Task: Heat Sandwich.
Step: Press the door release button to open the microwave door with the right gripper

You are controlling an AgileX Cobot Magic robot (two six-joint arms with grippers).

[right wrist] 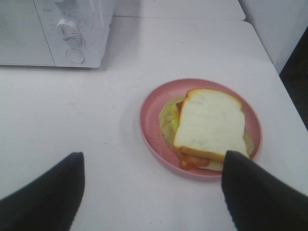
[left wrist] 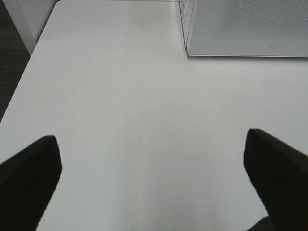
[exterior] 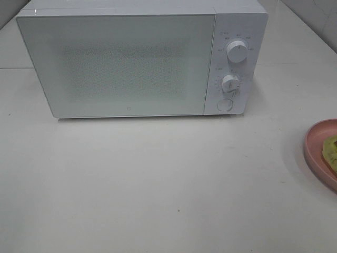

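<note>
L claw [left wrist: 151, 144]: jaws spread wide, empty. Two dark fingers [left wrist: 31, 180] show, one each side of the gap, tips blunt & well apart. Claw pitched fwd & down.

R claw [right wrist: 155, 161]: approx same pose, jaws also wide, nothing gripped. Its fingers [right wrist: 45, 197] are dark w/ rounded tips, well apart; the one on the far side of the gap looks bulkier in the wrist view.

Only finger ends seen for both claws. Wrists & arms are out of view, incl. from the high cam, so joint pose can't be told.
</note>
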